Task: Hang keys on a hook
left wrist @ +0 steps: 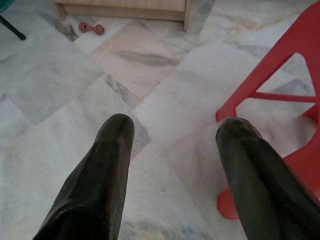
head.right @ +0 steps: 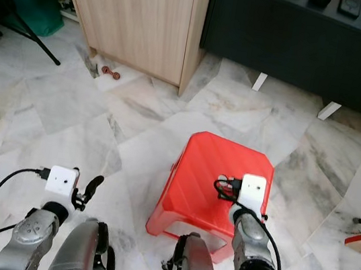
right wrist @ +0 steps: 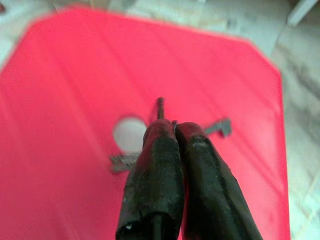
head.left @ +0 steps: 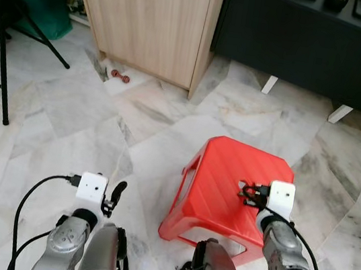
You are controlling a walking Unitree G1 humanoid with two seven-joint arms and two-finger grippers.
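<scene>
- Two hands are in view: the right hand [right wrist: 172, 131] hangs over the one red stool [head.left: 219, 175], its fingers pressed together on the keys [right wrist: 165, 134] near the middle of the seat.
- Left hand [left wrist: 172, 145] hovers over the marble floor [head.left: 83, 107] beside the stool's left edge, fingers spread, holding nothing.
- Right wrist view shows three key ends fanning out from under the fingertips beside one round hole [right wrist: 129, 133] in the seat; the eye views give the keys as a dark clump.
- One key points toward the seat's far edge.
- One small red dumbbell-shaped object [head.left: 120, 75] lies by the wooden cabinet [head.left: 151, 15].
</scene>
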